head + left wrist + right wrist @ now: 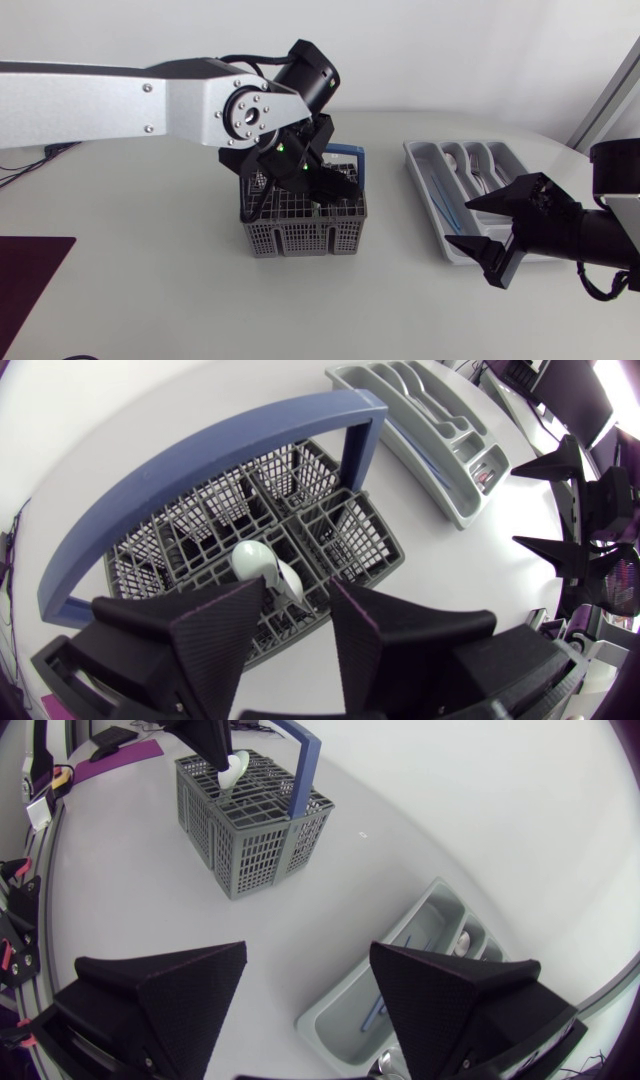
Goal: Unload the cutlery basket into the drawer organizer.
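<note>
Left claw (298, 588) spread over cutlery basket (300, 235), mid-worktop (150, 250); spoon (255, 560) upright, bowl up, between its tips. Bare lane to drawer organizer (430, 185), long axis near-to-far. Right claw (462, 222) open at its near end.

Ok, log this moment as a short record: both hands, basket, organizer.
left hand: open, down at the basket, a spoon between its fingers
spoon: bowl up, standing in a basket compartment
basket: grey with a blue handle, mid-table
right hand: open, empty, above one end of the organizer
organizer: grey, holds spoons and a blue item
</note>
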You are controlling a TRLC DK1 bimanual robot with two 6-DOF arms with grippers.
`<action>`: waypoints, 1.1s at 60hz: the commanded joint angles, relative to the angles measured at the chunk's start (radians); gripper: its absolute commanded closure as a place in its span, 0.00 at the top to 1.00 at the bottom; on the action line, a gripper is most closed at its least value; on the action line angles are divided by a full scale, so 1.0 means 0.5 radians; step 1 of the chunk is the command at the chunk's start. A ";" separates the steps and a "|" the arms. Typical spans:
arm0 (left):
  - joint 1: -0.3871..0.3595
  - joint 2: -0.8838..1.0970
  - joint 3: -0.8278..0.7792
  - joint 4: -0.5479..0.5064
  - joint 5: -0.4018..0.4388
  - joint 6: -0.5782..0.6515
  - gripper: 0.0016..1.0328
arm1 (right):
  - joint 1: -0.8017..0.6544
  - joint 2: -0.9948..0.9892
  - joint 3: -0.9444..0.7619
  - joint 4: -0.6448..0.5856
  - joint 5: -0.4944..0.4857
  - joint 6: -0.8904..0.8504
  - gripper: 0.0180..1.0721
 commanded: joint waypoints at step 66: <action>-0.014 -0.003 0.009 0.054 -0.016 -0.082 0.17 | 0.305 -0.032 -0.109 0.123 0.088 0.139 0.84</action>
